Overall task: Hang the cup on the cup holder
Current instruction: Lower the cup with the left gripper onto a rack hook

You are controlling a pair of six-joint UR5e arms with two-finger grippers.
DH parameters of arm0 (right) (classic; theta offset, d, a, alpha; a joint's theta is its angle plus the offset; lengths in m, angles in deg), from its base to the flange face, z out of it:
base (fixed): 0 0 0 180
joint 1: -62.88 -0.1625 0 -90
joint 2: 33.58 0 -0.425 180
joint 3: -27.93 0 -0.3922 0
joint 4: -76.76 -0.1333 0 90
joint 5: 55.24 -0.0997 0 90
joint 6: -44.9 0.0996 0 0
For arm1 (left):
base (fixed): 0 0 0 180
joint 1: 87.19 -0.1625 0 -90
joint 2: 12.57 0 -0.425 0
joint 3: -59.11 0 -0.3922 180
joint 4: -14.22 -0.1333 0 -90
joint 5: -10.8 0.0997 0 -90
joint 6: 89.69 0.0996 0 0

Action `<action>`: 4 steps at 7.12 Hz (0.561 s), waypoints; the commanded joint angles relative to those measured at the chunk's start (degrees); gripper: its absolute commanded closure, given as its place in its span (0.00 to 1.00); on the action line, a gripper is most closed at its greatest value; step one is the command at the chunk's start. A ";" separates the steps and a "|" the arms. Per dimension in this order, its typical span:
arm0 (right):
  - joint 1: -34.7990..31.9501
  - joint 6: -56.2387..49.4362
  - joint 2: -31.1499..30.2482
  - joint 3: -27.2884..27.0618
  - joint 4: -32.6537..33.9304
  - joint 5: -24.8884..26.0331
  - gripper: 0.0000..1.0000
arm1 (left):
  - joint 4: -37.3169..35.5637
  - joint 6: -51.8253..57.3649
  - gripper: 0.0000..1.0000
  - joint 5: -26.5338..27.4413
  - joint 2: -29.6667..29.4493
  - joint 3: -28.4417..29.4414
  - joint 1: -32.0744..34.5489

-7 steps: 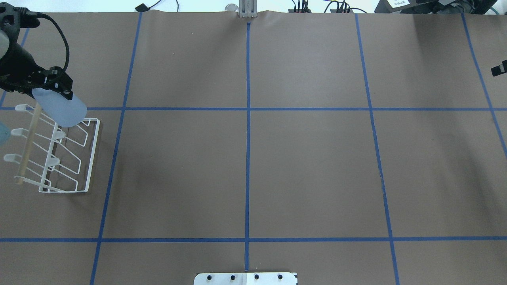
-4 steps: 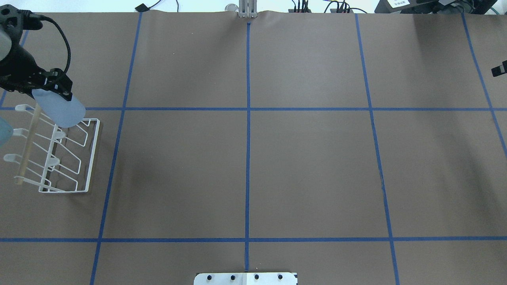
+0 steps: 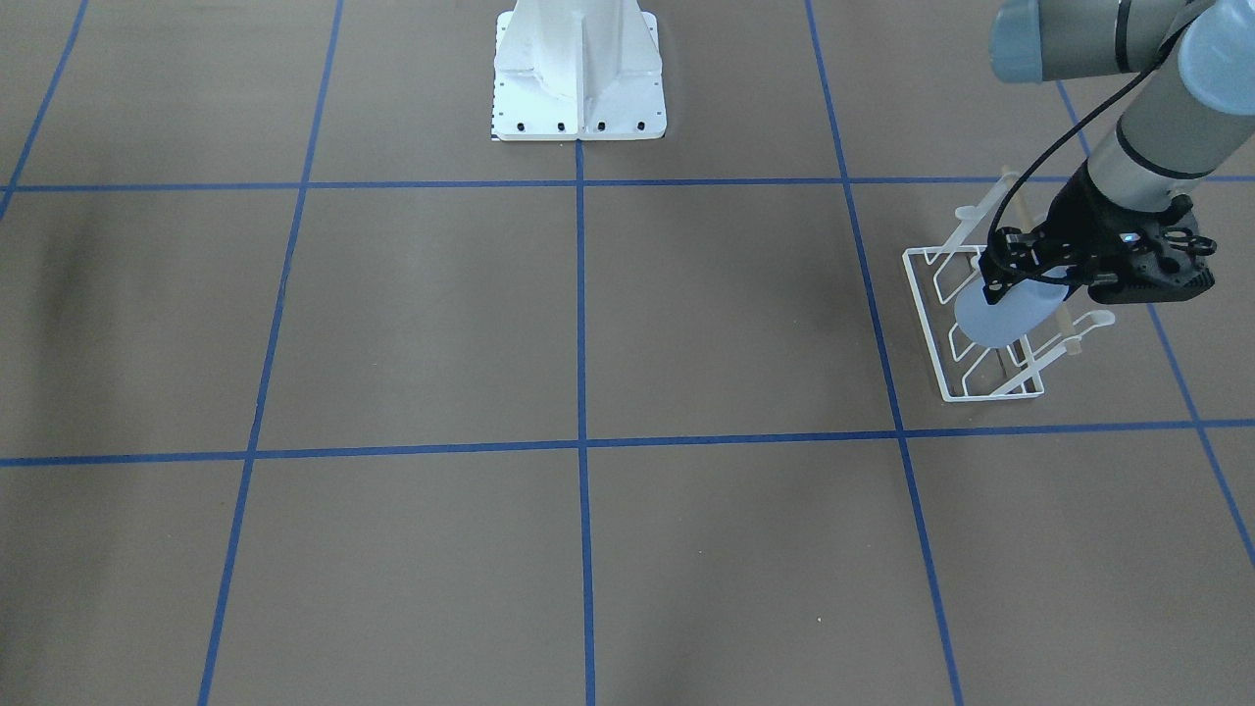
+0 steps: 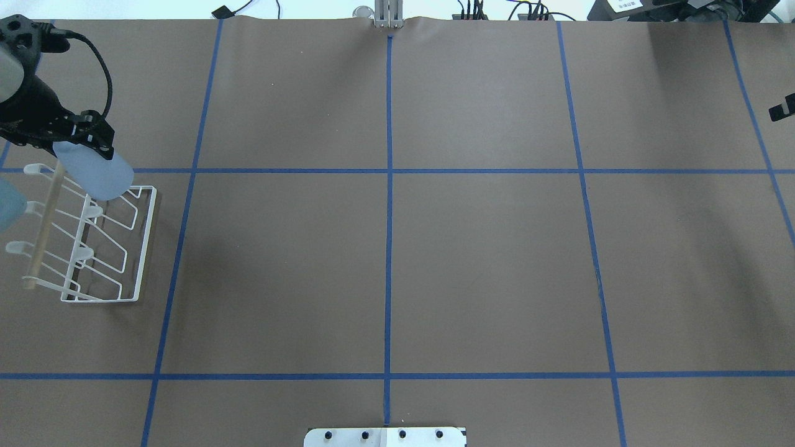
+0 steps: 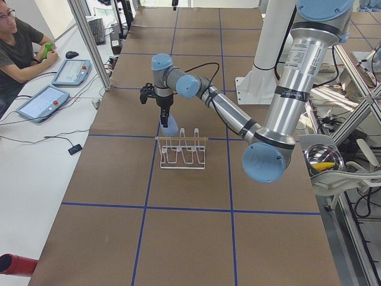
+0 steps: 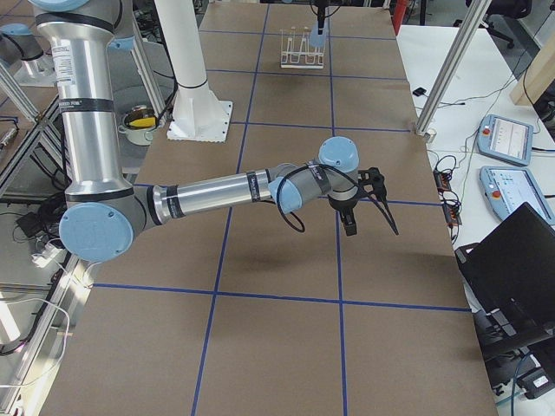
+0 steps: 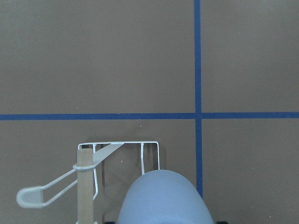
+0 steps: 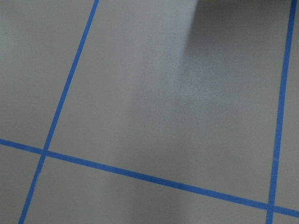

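Jaws of left gripper clamp the cup over the cup holder; right gripper's unclear.

Obstacle: white wire rack with tan wooden rod, close under light blue plastic tumbler; brown table elsewhere open.

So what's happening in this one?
The left gripper holds the light blue cup, tilted, over the far end of the white wire cup holder, near the table's left edge. It has not let go, and whether the cup sits over a prong cannot be told. The right gripper hangs over the table far from the rack, taking no part.
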 commanded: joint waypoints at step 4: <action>0.14 -0.11 0.10 -2.23 3.24 0.01 0.00 | 3.31 -0.83 1.00 0.00 0.44 3.39 -0.35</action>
